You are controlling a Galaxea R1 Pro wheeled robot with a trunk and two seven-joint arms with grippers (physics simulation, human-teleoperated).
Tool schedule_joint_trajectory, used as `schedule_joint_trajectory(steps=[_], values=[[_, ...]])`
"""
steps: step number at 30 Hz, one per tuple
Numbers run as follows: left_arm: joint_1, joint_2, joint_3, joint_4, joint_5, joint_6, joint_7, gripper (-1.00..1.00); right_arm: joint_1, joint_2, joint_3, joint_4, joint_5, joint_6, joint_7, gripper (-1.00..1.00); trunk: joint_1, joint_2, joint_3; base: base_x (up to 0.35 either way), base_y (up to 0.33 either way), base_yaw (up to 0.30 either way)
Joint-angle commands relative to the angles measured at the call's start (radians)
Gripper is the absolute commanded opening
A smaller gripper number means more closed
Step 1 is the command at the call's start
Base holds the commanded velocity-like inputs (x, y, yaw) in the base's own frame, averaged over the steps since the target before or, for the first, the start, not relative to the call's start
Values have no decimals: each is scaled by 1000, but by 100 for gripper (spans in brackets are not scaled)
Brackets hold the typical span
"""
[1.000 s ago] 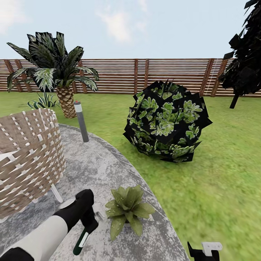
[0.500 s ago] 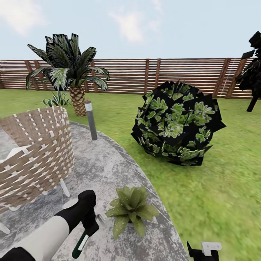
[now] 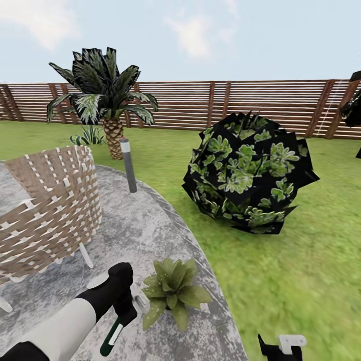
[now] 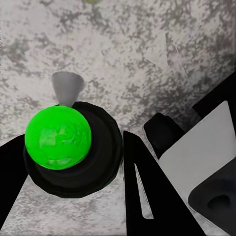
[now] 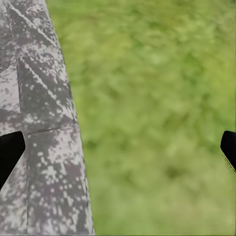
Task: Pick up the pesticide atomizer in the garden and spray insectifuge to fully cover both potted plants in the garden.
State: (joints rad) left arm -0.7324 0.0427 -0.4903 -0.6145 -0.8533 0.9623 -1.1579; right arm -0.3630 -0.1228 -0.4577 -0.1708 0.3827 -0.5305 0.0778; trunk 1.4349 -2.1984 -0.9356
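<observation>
**Left gripper holding the atomizer beside a potted plant**

Between the earlier frames and now, the head camera has swung leftward, shifting the whole scene right; the left arm keeps its pose. Largest to smallest: lawn (image 3: 301,281) and slatted fence (image 3: 250,108); grey paved patio (image 3: 145,225); dark-leaved shrub (image 3: 245,173); palm (image 3: 103,95); wicker chair (image 3: 47,210); bollard light (image 3: 129,165); potted plant (image 3: 173,291), whitish specks on its leaves; left gripper (image 3: 123,306), fingers clamped on the pesticide atomizer (image 3: 111,336), green-capped in the wrist view (image 4: 59,138), just beside the plant; right gripper (image 3: 281,348), fingers spread wide (image 5: 10,152).
</observation>
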Motion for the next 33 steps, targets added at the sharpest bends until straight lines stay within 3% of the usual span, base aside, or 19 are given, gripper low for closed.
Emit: schedule_joint_trajectory(steps=[1, 6, 12, 17, 27, 33], values=[[-1, 1, -4, -2, -9, 6, -10, -100, -1, 0, -9, 1, 2, -3, 8, 100, 0, 0, -1, 209, -201, 276], [-21, 1, 3, -2, -9, 22, -10, -100, -1, 0, -9, 1, 3, -3, 8, 100, 0, 0, -1, 237, -78, 251], [-20, 1, 34, -2, -9, 26, -8, -100, -1, 0, -9, 1, 2, -3, 8, 100, 0, 0, -1, 24, -4, 30], [-11, 2, 36, -2, -9, 26, -1, -100, -1, 0, -8, 1, 3, -3, 8, 100, 0, 0, -1, 1, 0, 54], [-10, 5, 44, -1, -8, 26, 42, -100, -1, 0, -8, 1, 3, -3, 8, 100, 0, 0, -1, 0, 0, 259], [-10, 3, 41, 0, -7, 26, 43, -100, -1, -5, -9, 1, 4, -3, 8, 100, 0, 0, -1, 136, -99, 39]])
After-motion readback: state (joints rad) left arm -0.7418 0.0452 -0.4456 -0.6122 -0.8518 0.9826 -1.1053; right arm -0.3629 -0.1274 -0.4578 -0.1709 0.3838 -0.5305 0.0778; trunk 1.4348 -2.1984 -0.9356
